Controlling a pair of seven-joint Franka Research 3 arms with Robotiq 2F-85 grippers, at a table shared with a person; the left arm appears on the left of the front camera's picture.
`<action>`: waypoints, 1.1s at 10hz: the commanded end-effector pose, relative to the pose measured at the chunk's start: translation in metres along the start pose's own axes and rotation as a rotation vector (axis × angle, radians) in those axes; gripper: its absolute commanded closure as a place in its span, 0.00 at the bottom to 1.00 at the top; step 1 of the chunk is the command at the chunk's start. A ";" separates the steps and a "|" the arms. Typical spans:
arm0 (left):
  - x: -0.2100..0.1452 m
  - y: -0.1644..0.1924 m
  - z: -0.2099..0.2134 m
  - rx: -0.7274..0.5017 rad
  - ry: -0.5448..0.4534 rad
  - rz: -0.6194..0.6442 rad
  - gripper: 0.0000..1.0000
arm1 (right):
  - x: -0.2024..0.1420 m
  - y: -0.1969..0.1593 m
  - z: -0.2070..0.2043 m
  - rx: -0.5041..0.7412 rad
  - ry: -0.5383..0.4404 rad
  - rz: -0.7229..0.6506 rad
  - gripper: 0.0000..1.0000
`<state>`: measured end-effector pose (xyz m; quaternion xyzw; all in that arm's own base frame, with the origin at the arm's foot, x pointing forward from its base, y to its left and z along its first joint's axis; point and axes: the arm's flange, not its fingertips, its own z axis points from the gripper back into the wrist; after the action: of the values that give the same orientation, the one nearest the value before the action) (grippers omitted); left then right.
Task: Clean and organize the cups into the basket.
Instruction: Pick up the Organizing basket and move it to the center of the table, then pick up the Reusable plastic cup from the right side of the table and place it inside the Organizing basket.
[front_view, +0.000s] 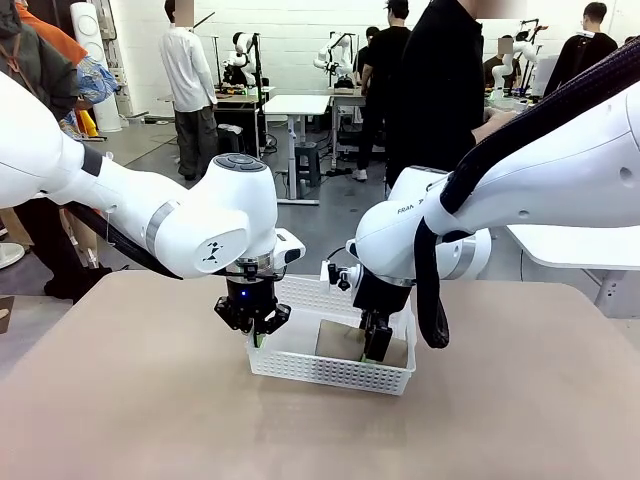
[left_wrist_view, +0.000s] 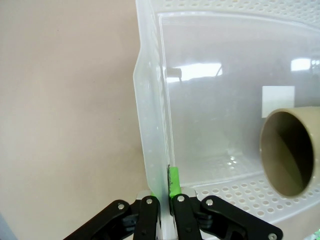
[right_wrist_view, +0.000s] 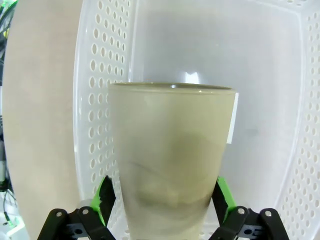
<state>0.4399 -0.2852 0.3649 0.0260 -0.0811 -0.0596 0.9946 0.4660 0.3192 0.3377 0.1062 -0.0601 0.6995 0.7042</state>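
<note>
My right gripper (right_wrist_view: 164, 190) straddles the tan cup (right_wrist_view: 170, 145)'s base, grip unclear, and the cup lies lengthwise toward the basket (left_wrist_view: 150, 125) wall my left gripper (left_wrist_view: 165, 187) pinches.

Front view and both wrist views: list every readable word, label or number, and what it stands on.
"FRAN": small grey lettering on the right arm; what follows is too small to read.
Dark logo mark on the left arm: no letters.
White sticker in the basket: blank.
</note>
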 end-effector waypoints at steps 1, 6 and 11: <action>0.000 -0.001 0.000 0.013 -0.009 -0.005 1.00 | 0.003 0.002 0.002 -0.003 0.018 0.012 0.00; 0.000 -0.001 0.000 0.013 -0.009 -0.005 1.00 | -0.103 0.069 0.064 -0.225 -0.298 0.019 0.00; 0.000 -0.001 0.000 0.013 -0.009 -0.005 1.00 | -0.214 0.128 0.065 -0.253 -0.657 0.232 0.00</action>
<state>0.4400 -0.2851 0.3642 0.0263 -0.0804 -0.0595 0.9946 0.3711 0.1238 0.4092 0.2067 -0.4001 0.6809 0.5775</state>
